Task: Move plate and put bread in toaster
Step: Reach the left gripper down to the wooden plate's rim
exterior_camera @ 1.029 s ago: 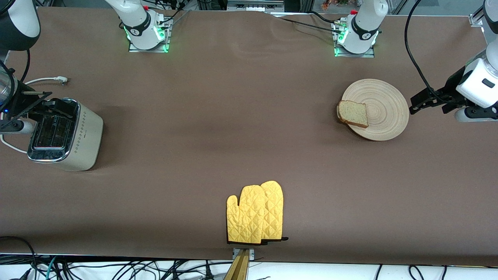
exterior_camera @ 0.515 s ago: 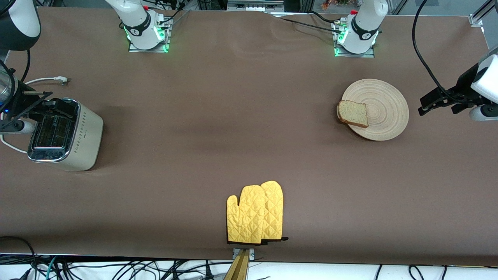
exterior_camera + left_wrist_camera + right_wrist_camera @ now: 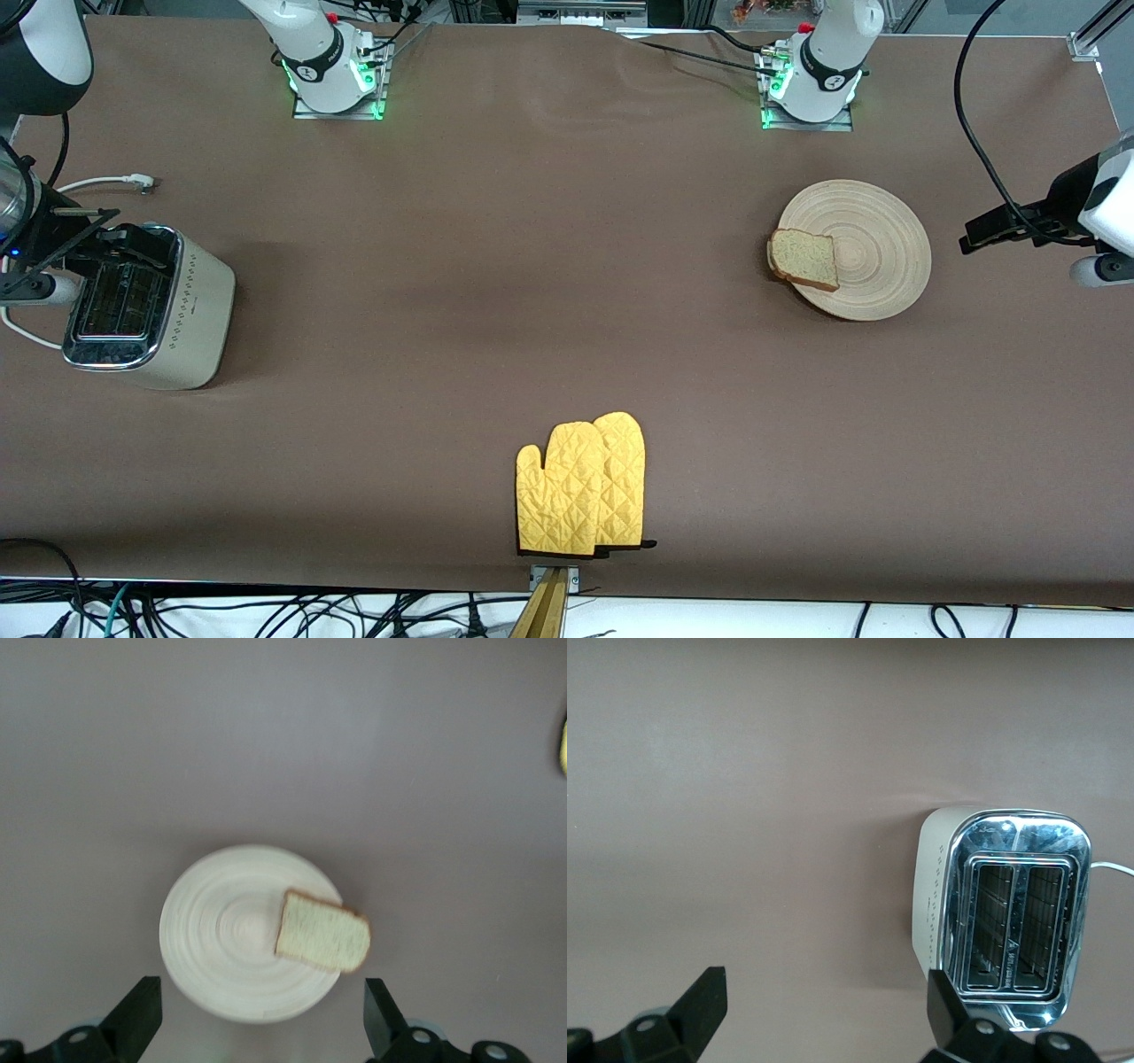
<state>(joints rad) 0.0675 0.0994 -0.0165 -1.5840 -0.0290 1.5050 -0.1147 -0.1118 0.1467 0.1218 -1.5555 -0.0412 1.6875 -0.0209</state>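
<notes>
The round wooden plate [image 3: 864, 252] lies toward the left arm's end of the table. The bread [image 3: 803, 259] rests on its rim on the side facing the toaster and overhangs the edge a little. My left gripper [image 3: 979, 232] hangs open in the air beside the plate, at the table's end, and holds nothing. In the left wrist view the plate [image 3: 221, 939] and bread [image 3: 323, 932] show below the open left gripper [image 3: 260, 999]. The cream toaster [image 3: 151, 306] stands at the right arm's end with both slots showing. My right gripper [image 3: 106, 244] hovers open over it; the right wrist view shows the toaster [image 3: 1010, 912] beside the open right gripper [image 3: 824, 988].
Two yellow quilted oven mitts [image 3: 580, 486] lie stacked at the table edge nearest the front camera. The toaster's white cord [image 3: 106, 183] trails on the cloth farther from the camera. The arm bases [image 3: 332, 75] [image 3: 811, 84] stand along the farthest edge.
My left gripper has drawn away from the plate toward the table's end, still open. The right arm, plate, bread and toaster have not moved.
</notes>
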